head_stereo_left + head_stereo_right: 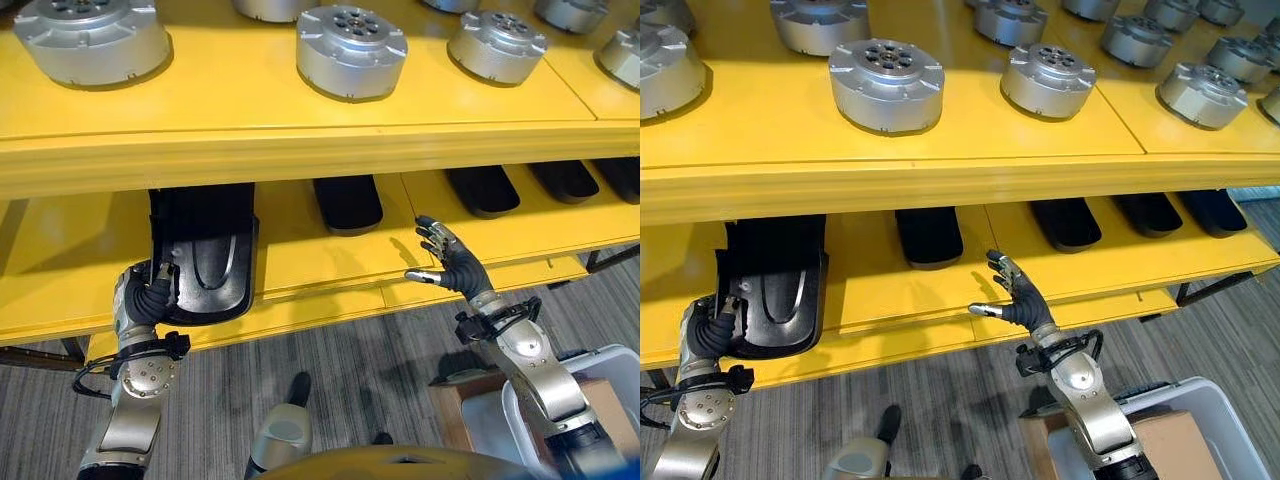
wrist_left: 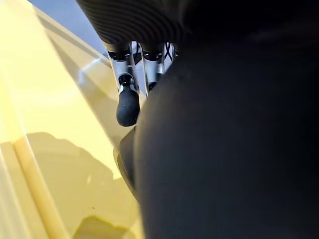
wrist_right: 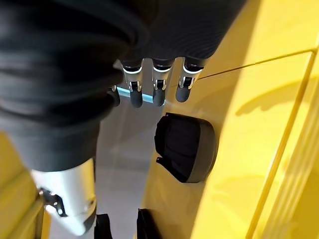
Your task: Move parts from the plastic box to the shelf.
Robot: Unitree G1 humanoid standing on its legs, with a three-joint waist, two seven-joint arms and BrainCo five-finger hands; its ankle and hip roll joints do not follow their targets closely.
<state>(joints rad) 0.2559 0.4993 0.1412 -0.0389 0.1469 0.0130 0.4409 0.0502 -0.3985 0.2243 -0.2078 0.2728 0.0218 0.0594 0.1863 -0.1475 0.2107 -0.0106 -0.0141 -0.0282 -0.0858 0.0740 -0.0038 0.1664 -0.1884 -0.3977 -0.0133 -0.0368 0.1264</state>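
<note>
While my left hand (image 1: 150, 292) has its fingers curled on the near corner of the black part (image 1: 205, 262), that part lies on the lower shelf (image 1: 330, 262), its near end just over the front edge. Placement step, I judge; next I'd push it further in, level with the row of black parts (image 1: 348, 203), then let go. Right hand (image 1: 452, 265) hangs spread and empty before the shelf. Plastic box (image 1: 610, 385) sits low right, cut off; contents unreadable. Upper shelf shadows the part's far end.
</note>
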